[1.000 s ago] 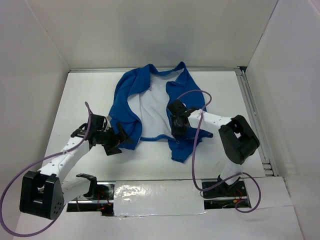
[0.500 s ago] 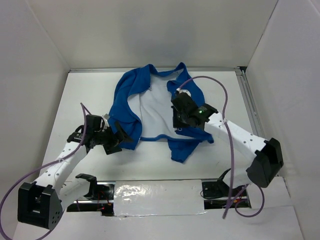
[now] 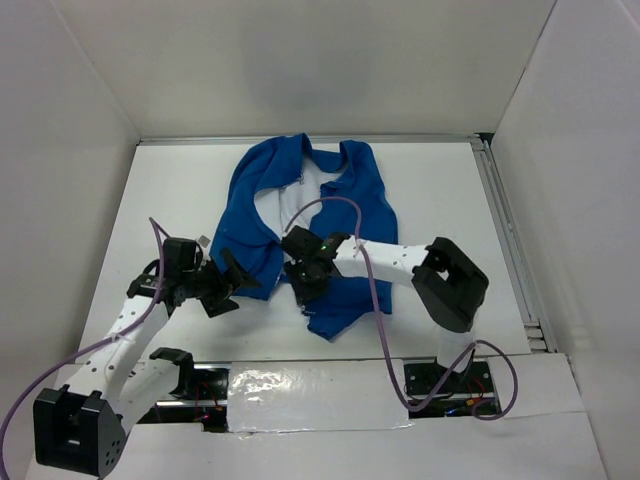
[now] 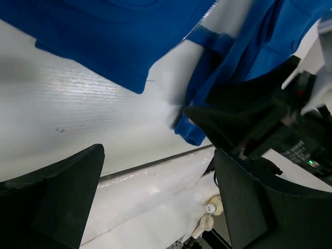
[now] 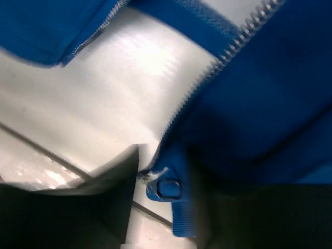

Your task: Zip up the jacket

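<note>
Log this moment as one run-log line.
left gripper: open, near jacket hem | right gripper: zipper end between fingers, grip unclear | jacket: unzipped, on table

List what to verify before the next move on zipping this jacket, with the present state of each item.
1. Left gripper free: ok, jaws wide, nothing between them.
2. Left gripper on the jacket: not ok, it sits beside the left front edge, not on it.
3. Right gripper holding the zipper end: cannot tell; the end lies between its fingers, but the grip is unclear.
4. Zipper halves brought together at the bottom: not ok, a white gap separates the two rows of teeth.
5. Zipper started: not ok, the front is open.
</note>
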Robot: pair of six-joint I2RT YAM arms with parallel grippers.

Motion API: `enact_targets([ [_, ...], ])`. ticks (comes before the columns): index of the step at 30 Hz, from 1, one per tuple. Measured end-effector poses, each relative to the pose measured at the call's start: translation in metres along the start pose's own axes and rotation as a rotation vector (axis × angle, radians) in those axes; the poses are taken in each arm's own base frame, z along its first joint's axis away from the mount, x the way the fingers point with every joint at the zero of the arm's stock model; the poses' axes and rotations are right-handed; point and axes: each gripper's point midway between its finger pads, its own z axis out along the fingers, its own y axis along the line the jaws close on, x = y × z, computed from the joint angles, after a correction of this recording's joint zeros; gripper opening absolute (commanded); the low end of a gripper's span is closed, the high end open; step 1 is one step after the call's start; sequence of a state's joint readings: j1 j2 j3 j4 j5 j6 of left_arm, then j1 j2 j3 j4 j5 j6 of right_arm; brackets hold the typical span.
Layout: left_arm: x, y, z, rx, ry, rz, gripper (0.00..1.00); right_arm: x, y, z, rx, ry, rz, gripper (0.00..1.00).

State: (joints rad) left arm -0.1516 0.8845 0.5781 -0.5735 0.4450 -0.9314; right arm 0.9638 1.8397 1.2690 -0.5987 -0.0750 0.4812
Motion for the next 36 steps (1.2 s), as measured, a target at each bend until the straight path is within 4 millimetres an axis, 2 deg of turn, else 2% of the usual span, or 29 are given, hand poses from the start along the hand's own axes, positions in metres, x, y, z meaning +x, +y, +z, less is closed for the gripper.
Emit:
enact_targets([
  [1, 0.002, 0.003, 0.001, -0.003, 0.007, -0.006, 0.99, 0.003, 0.002, 0.001, -0.021, 0.003, 0.003, 0.65],
  [2, 0.004, 0.005, 0.002, -0.007, 0.013, -0.010, 0.99, 0.006, 0.007, -0.003, -0.055, -0.004, -0.006, 0.79],
  [4, 0.007, 0.009, 0.004, -0.011, 0.026, -0.017, 0.99, 0.009, 0.019, -0.016, -0.121, -0.036, -0.032, 0.80],
  [8, 0.007, 0.006, 0.005, 0.005, 0.031, -0.004, 0.99, 0.012, 0.041, -0.066, -0.254, -0.150, -0.065, 0.80],
  [10, 0.006, 0.006, 0.006, 0.005, 0.031, -0.002, 0.99, 0.009, 0.044, -0.085, -0.281, -0.202, -0.050, 0.78],
  [12, 0.006, 0.009, 0.009, -0.006, 0.040, -0.008, 0.99, 0.004, 0.039, -0.093, -0.269, -0.229, -0.009, 0.77],
  [15, 0.005, 0.011, 0.013, -0.018, 0.051, -0.014, 0.99, -0.001, 0.023, -0.080, -0.176, -0.242, 0.071, 0.75],
  [18, 0.002, 0.009, 0.016, -0.011, 0.049, -0.009, 0.98, 0.003, 0.008, -0.051, -0.056, -0.209, 0.130, 0.75],
  [21, 0.001, 0.008, 0.018, -0.004, 0.049, -0.002, 0.98, 0.006, -0.009, -0.022, 0.062, -0.179, 0.169, 0.67],
  [24, 0.003, 0.007, 0.019, -0.005, 0.055, 0.013, 0.98, 0.001, -0.018, -0.002, 0.136, -0.172, 0.192, 0.62],
  [29, 0.009, 0.003, 0.021, 0.005, 0.068, 0.040, 0.98, -0.005, -0.024, 0.017, 0.191, -0.170, 0.221, 0.60],
  [35, 0.008, 0.002, 0.021, 0.007, 0.062, 0.045, 0.97, -0.011, -0.030, 0.023, 0.234, -0.179, 0.275, 0.59],
  [36, 0.008, 0.002, 0.020, 0.007, 0.059, 0.046, 0.97, -0.013, -0.030, 0.024, 0.241, -0.182, 0.281, 0.49],
])
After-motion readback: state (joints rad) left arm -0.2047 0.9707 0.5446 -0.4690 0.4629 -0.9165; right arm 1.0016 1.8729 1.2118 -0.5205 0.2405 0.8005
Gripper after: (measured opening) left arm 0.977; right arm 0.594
